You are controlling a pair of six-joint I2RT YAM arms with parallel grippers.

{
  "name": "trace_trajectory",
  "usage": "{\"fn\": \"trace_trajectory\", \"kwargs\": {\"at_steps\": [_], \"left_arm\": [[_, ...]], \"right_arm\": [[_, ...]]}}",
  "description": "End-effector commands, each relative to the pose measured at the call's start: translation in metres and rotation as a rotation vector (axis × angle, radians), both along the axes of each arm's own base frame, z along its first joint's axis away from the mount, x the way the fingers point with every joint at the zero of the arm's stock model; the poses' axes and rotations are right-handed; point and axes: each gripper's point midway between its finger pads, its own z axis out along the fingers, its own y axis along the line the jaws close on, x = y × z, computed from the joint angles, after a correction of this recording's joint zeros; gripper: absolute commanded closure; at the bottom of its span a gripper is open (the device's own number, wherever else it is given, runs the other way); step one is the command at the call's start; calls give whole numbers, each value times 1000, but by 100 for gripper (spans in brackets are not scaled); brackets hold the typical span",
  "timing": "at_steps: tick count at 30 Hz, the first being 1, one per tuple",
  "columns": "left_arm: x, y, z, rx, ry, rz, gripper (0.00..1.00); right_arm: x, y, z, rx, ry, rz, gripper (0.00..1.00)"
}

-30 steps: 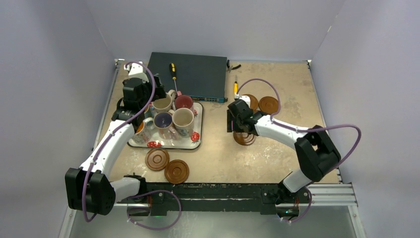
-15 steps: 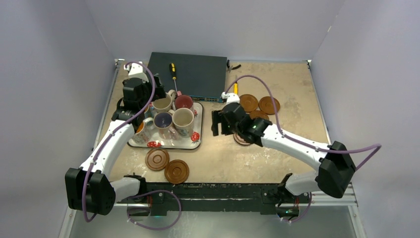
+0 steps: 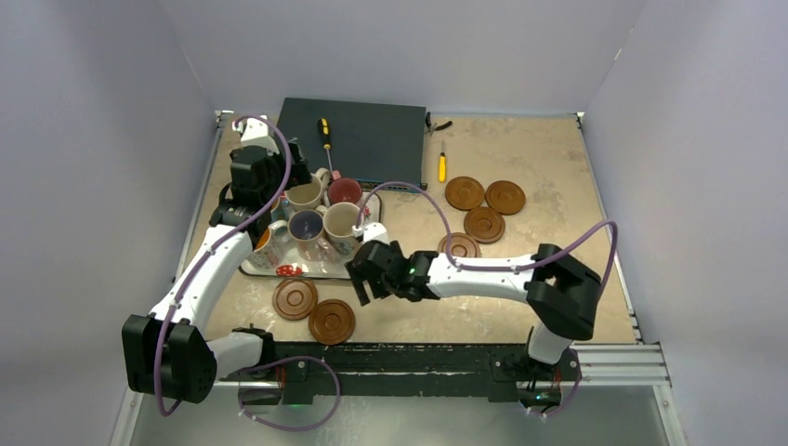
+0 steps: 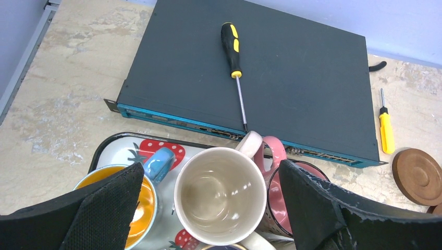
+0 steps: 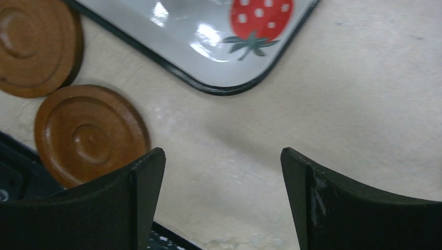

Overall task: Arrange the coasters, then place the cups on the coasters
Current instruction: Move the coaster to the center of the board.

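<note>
Six cups stand on the strawberry tray (image 3: 321, 269): a cream one (image 3: 305, 196), a red-pink one (image 3: 345, 191), a purple one (image 3: 306, 226), another cream one (image 3: 342, 223) and two orange ones (image 3: 268, 243). My left gripper (image 3: 295, 186) hangs open over them. In the left wrist view the left gripper (image 4: 211, 165) straddles the cream cup (image 4: 219, 195) without touching it. Four coasters (image 3: 484, 224) lie at the right, and two coasters (image 3: 295, 299) (image 3: 332, 321) lie in front of the tray. My right gripper (image 3: 361, 279) is open over bare table beside the nearest coaster (image 5: 91, 135).
A dark flat box (image 3: 353, 139) at the back carries a yellow-handled screwdriver (image 3: 324, 133). A small yellow screwdriver (image 3: 442, 167) lies to its right. The tray's front right corner (image 5: 245, 57) sits just beyond the right fingers. The table's near edge is close below them.
The right arm has swung left and nearer, from the coasters at the right to the tray's front corner, with its jaws wider. One coaster stays where it hovered. The left arm is still.
</note>
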Motion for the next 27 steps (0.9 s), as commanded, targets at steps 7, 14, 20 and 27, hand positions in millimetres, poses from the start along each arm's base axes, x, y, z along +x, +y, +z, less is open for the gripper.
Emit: {"fn": "trace_trajectory", "kwargs": {"at_steps": [7, 14, 20, 27], "left_arm": [[1, -1, 16, -8, -45, 4, 4], [1, -2, 18, -9, -47, -1, 4], [-1, -2, 21, -12, -59, 0, 4], [-1, -4, 20, -21, -55, -12, 4]], "right_arm": [[-35, 59, 9, 6, -80, 13, 14], [-48, 75, -15, -81, -83, 13, 14], [-48, 65, -25, -134, -75, -14, 14], [-45, 14, -45, -293, -68, -133, 11]]}}
